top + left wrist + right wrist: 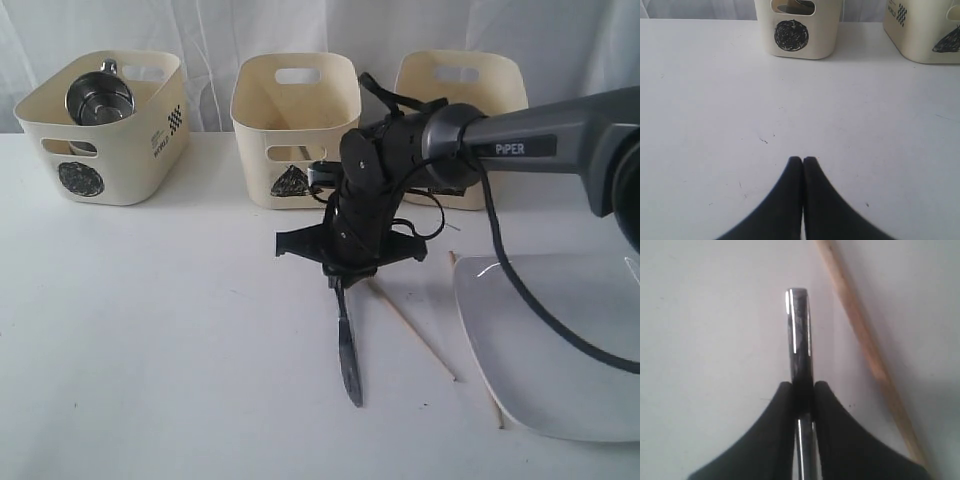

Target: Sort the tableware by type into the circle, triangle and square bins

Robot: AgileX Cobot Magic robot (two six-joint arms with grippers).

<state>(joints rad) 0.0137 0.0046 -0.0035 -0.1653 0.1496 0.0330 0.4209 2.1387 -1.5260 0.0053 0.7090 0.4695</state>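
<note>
My right gripper (340, 273) (802, 385) is shut on the handle of a slim steel utensil (354, 385) (798, 330), seemingly the knife, low over the white table. Two wooden chopsticks lie beside it: one (415, 340) (865, 350) close by, the other (478, 365) along the edge of the large white plate (570, 350). A steel mug (98, 98) sits in the circle bin (120, 170) (795, 35). The triangle bin (290, 110) stands in the middle. The third tub (470, 85) is partly behind the arm, its mark hidden. My left gripper (803, 159) is shut and empty.
The right arm (540, 140) reaches across from the right, in front of the middle and right tubs. A second tub (925, 35) with black print and a dark mark shows at the edge of the left wrist view. A white curtain hangs behind the tubs.
</note>
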